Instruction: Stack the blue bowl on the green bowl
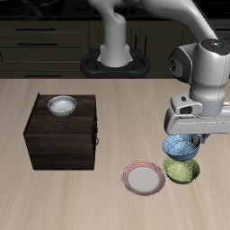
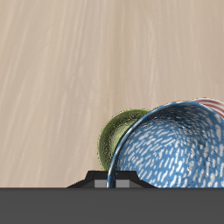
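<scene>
Near the table's front edge: the action, with the bowls close together
Gripper (image 1: 184,137): hangs low over the bowls, its fingers partly visible below the housing in the exterior view and at the bottom edge in the wrist view
Grasp: the blue bowl (image 1: 181,147) sits right under the hand, lifted and tilted, so the fingers appear clamped on its rim, though the contact itself cannot be seen
Blue bowl in wrist view (image 2: 171,147): fills the lower right of the frame close to the camera, its speckled inside facing the lens
Green bowl (image 1: 183,169): rests on the wooden table (image 1: 54,198), just below the blue bowl and partly covered by it; in the wrist view (image 2: 118,136) only one side of it peeks out
Pink-rimmed plate (image 1: 144,178): flat on the table just beside the green bowl
Dark wooden box (image 1: 61,133): well apart, with a small white-grey bowl (image 1: 61,106) on top
</scene>
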